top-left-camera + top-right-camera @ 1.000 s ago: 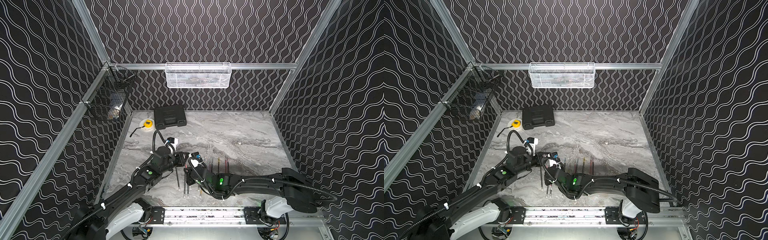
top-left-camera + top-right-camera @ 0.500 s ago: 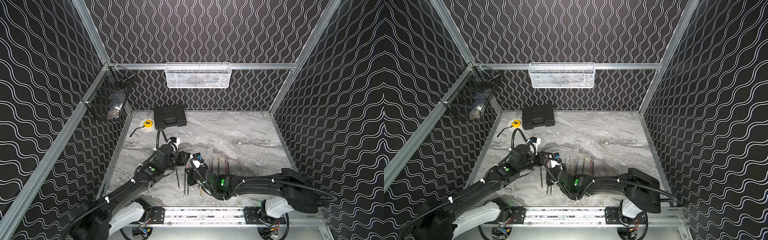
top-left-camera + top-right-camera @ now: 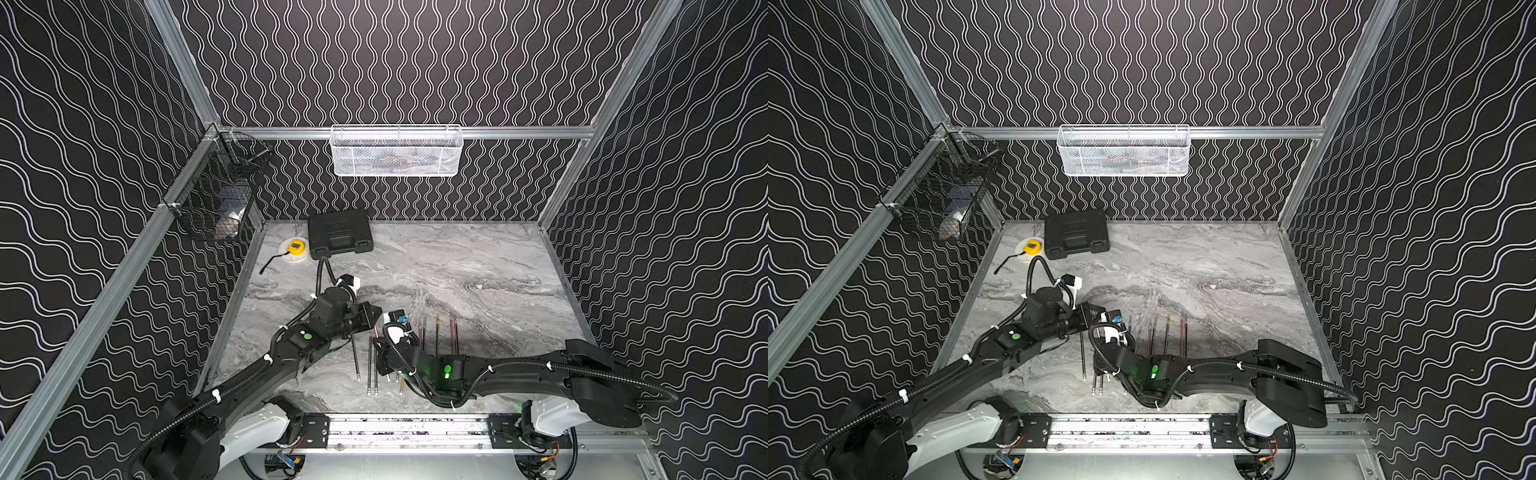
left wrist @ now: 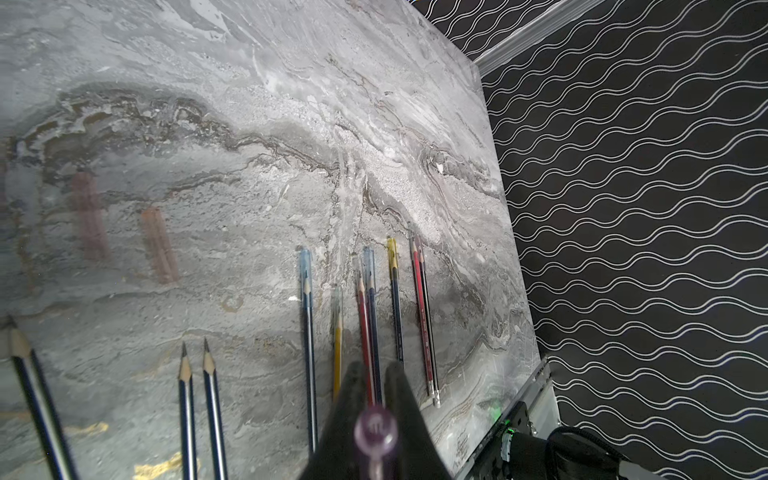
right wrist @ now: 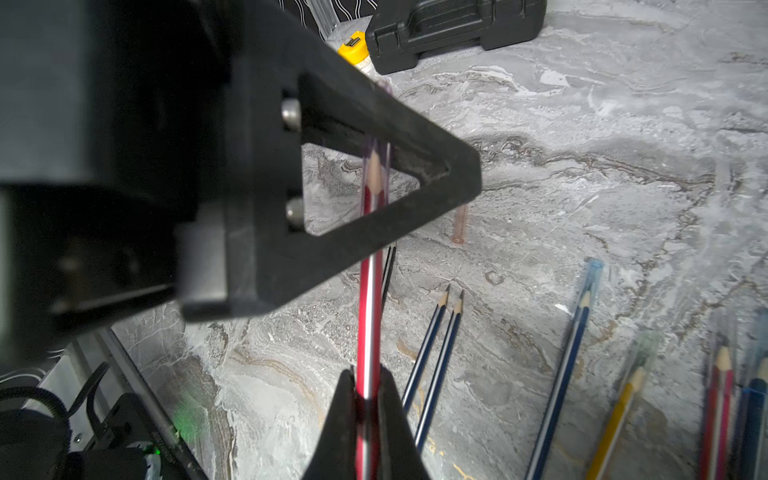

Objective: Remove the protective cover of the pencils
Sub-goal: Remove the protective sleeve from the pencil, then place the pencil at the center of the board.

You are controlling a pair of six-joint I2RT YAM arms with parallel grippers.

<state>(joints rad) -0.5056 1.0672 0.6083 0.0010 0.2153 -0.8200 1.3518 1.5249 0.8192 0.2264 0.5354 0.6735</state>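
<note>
Above the front of the grey marble-patterned tabletop [image 5: 582, 124], the right gripper [image 5: 366, 378] is clamped on a red-and-white striped pencil [image 5: 368, 299], while the left gripper [image 4: 374, 368] is closed on the clear purple plastic cap [image 5: 376, 162] covering its sharpened tip. Other thin pencils [image 4: 309, 353] lie in a row on the marble nearby, several capped.

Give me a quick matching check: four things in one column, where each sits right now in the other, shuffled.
Things:
1. red pencil
2. purple cap
3. black case
4. white basket

Places:
A. hanging on the back rail
B. clamped in the right end effector
C. pinched in the left end effector
D. lying at the back of the table

Pairs: 1-B, 2-C, 3-D, 4-A
</note>
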